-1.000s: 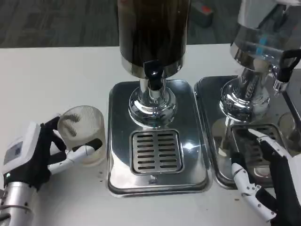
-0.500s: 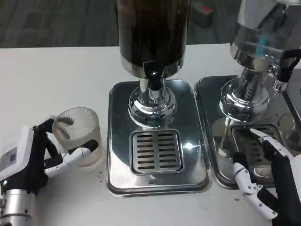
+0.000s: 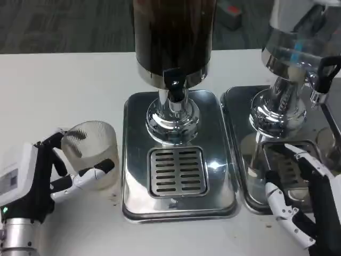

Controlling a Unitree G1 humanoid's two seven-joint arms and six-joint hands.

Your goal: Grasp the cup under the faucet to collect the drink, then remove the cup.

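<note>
Off to the right stands a second dispenser with a clear tank on its own steel tray, all on the white table, and beyond lies grey carpet with a small red-and-grey object (too blurred to identify).

cup: clear ribbed plastic, faintly frosted
drip tray: polished metal, mirror-glossy, slotted grate
faucet: chrome with a black glossy handle
table: white, smooth, matt
left hand: white and black plastic
</note>
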